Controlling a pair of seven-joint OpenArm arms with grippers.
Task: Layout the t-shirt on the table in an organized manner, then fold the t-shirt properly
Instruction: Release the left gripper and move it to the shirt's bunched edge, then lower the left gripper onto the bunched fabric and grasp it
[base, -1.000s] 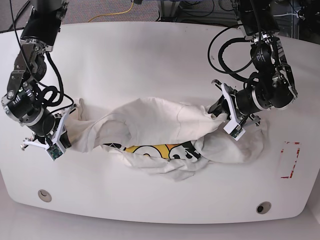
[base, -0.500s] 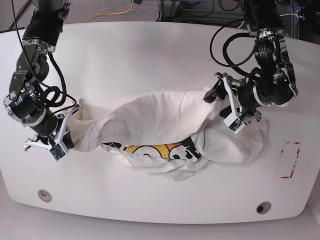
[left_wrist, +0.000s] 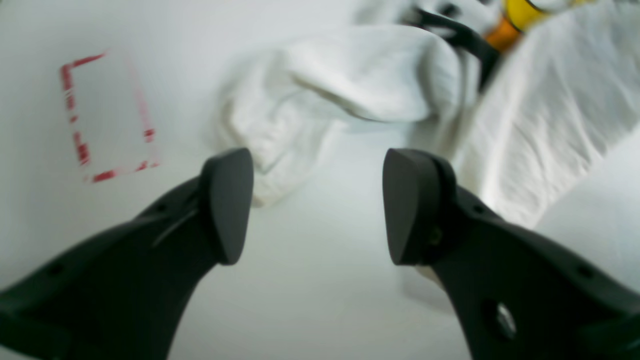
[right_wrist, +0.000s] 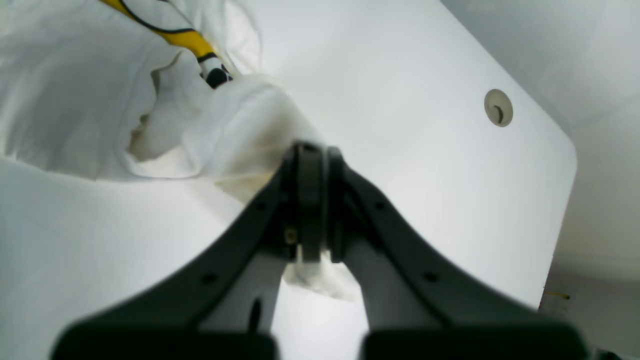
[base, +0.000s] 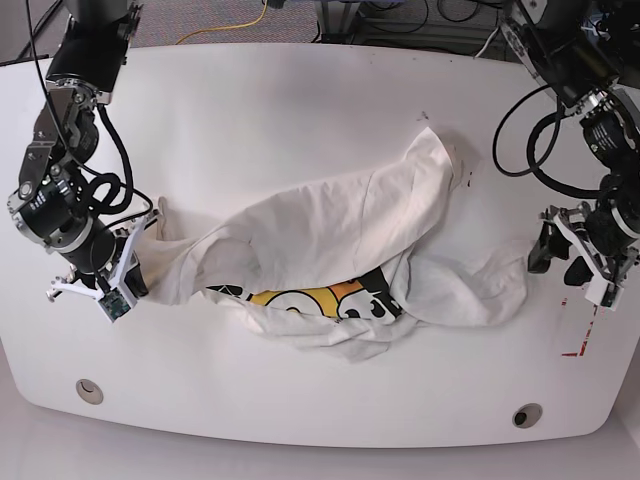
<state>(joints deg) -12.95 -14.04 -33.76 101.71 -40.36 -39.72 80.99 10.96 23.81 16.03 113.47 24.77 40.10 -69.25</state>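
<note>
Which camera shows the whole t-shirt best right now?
The base view: it shows the whole crumpled t-shirt across the table. The left wrist view catches one blurred bunch of it; the right wrist view shows only a part of it, with some cloth pinched in the right gripper.

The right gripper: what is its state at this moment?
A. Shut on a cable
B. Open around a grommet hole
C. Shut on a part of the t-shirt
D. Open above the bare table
C: in the right wrist view the right gripper has its jaws closed together, with white cloth of the t-shirt pinched between them.
</note>
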